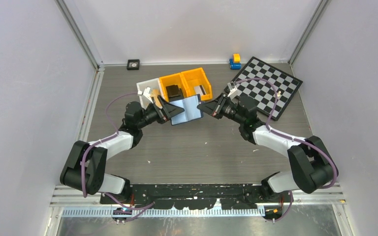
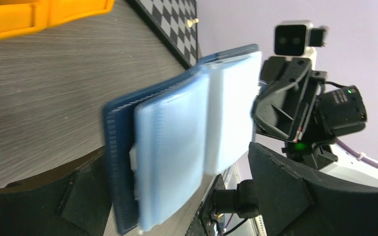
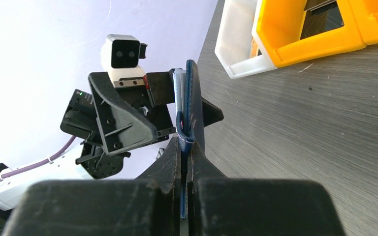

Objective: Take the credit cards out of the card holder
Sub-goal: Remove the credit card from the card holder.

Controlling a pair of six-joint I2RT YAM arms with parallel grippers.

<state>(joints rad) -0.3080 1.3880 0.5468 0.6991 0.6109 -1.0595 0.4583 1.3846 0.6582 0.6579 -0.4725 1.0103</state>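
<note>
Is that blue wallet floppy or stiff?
Probably fairly stiff: the wallet looks flat and upright with the right gripper pinching one edge. It likely bends just at its middle fold. Probably light, since that small pinch seems enough to hold it.

Robot lab cell: white panel walls [image 1: 24,73], aluminium frame [image 1: 80,37], table-bolted arms [image 1: 114,143].

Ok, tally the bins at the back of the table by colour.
Orange bins: 2
White bin: 1
Total: 3
</note>
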